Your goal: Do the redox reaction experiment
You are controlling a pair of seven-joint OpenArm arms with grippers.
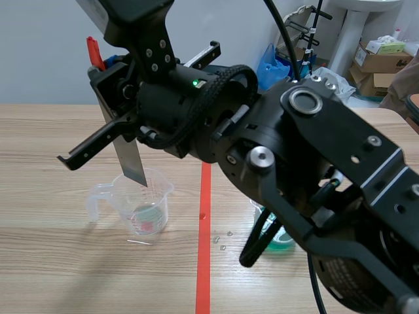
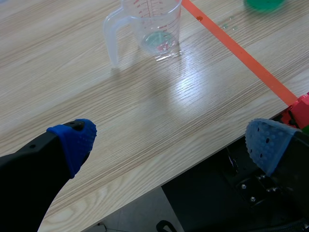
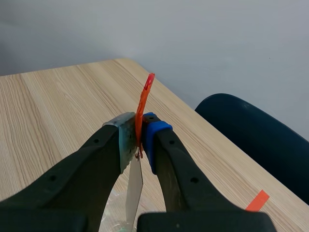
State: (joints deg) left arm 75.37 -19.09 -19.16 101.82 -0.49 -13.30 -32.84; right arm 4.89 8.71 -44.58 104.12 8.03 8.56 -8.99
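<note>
Beaker, red graduations unreadable, right hand pinching strip

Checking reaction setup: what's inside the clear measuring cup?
The measuring cup holds shallow pale liquid at the bottom. The metal strip in the right tool hangs, tip at the rim; depth unclear.

Measuring cup on desk, left of tape line. Metal strip hangs over cup, between right gripper fingers. Second vessel right of line, behind right arm.
</note>
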